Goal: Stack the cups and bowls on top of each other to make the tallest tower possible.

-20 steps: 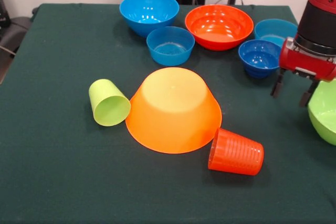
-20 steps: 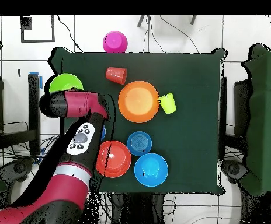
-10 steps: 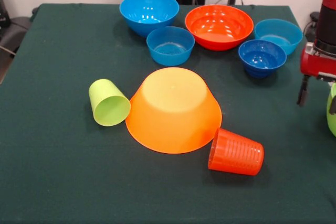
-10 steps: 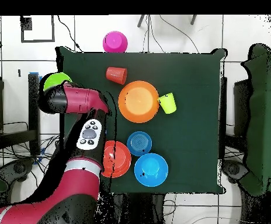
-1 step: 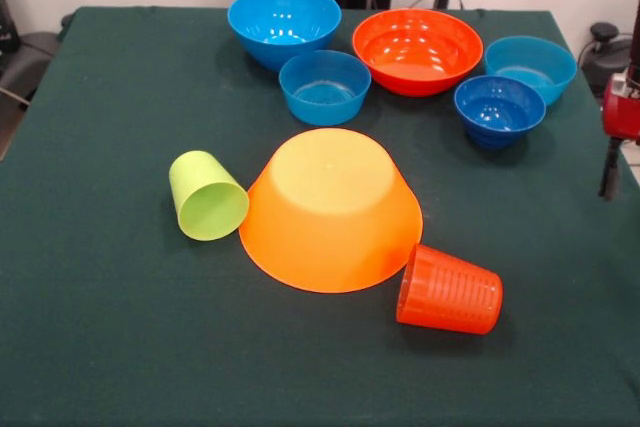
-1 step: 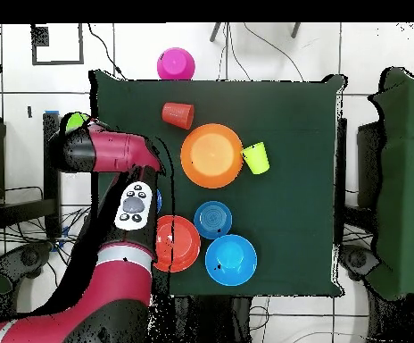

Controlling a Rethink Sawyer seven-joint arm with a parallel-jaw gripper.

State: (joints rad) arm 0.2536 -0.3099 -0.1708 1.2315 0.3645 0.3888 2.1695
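The gripper (image 5: 612, 179) hangs just inside the table's edge; only one finger shows, so whether it is spread or holds anything, I cannot tell. The lime-green bowl (image 6: 74, 120) is right beside it. The upturned light-orange bowl (image 5: 330, 207) lies well away, mid-table.

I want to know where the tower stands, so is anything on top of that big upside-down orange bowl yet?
No. The large orange bowl sits rim-down with a bare top; the green cup and orange cup lie on their sides beside it. Whatever might be underneath is hidden.
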